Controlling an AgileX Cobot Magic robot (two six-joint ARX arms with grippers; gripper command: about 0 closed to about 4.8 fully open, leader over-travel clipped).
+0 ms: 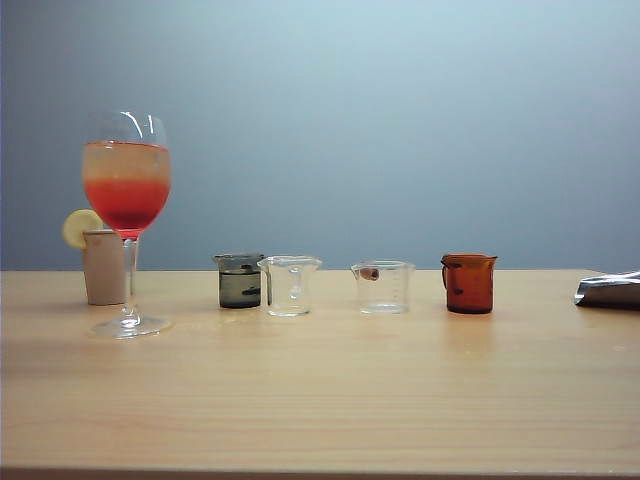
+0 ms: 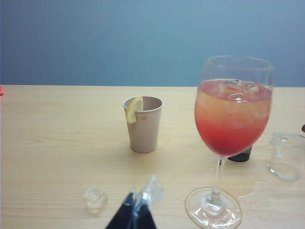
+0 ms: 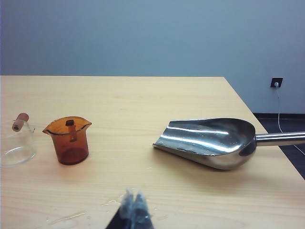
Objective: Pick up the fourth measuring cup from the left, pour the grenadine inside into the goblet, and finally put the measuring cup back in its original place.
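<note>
The amber fourth measuring cup (image 1: 468, 283) stands upright on the table, rightmost in the row of cups; in the right wrist view this cup (image 3: 69, 140) looks empty. The goblet (image 1: 126, 190) stands at the far left, with a red grenadine layer (image 1: 125, 205) under a paler orange drink. In the left wrist view the goblet (image 2: 233, 114) is close by. My left gripper (image 2: 141, 198) is shut, to the left of the goblet's foot. My right gripper (image 3: 134, 200) is shut on nothing, set back from the amber cup. Neither gripper shows in the exterior view.
A beige cup with a lemon slice (image 1: 103, 262) stands behind the goblet. A dark grey cup (image 1: 240, 280) and two clear cups (image 1: 290, 285) (image 1: 383, 287) fill the row. A steel scoop (image 3: 209, 140) lies right of the amber cup. An ice cube (image 2: 95, 198) lies near my left gripper.
</note>
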